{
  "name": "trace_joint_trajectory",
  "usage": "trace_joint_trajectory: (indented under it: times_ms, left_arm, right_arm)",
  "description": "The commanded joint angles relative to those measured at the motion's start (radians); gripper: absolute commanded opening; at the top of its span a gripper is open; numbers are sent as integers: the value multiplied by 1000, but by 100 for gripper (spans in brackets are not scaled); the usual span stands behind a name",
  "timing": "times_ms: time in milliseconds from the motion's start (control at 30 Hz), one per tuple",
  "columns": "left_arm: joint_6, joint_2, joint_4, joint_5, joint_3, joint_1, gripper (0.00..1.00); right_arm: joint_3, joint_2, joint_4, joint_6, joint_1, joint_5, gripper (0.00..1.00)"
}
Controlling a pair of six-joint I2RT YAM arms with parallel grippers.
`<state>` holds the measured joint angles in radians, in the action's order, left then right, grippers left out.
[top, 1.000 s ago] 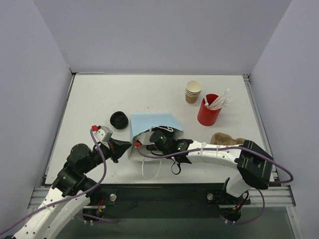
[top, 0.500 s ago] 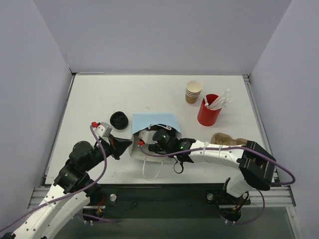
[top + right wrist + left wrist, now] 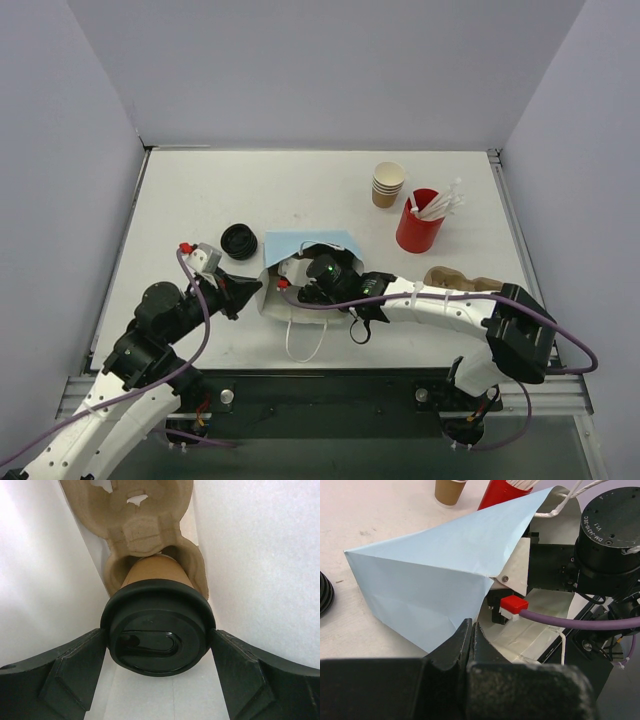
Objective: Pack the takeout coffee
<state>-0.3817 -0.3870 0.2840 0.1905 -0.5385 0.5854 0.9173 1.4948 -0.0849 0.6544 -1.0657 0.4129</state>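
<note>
Right claw grips the takeout coffee by its lid between its fingers; left claw pinches the bag.

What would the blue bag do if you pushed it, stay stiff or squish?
Probably squish: the bag is thin paper, already creased and bent. It likely slides easily too, being light; the left gripper seems to pinch its edge, steadying it.

A white table, faintly scuffed in the left wrist view, fills the floor of a small booth. Plain pale lilac-grey panels close it in: a back wall, a left wall and a right wall. A metal rail runs along the table's near edge. The light is even and the shadows are soft.
</note>
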Motion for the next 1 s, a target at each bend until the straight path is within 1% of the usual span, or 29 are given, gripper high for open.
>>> trace_joint_trajectory:
  times_ms: [0, 133, 333, 633, 967]
  left_arm:
    - [10, -1, 35, -14, -63, -4, 0]
    - [10, -10, 53, -11, -74, -4, 0]
    - [17, -35, 72, -8, -92, -4, 0]
    - [32, -82, 98, -17, -136, -4, 0]
    - [44, -119, 130, -33, -181, -4, 0]
  right_arm:
    - [61, -53, 45, -18, 15, 6, 87]
    - [95, -56, 80, -29, 21, -26, 88]
    - [141, -61, 189, -45, 30, -85, 88]
    - [195, -68, 270, -55, 36, -117, 89]
    - [221, -100, 384, -78, 42, -241, 91]
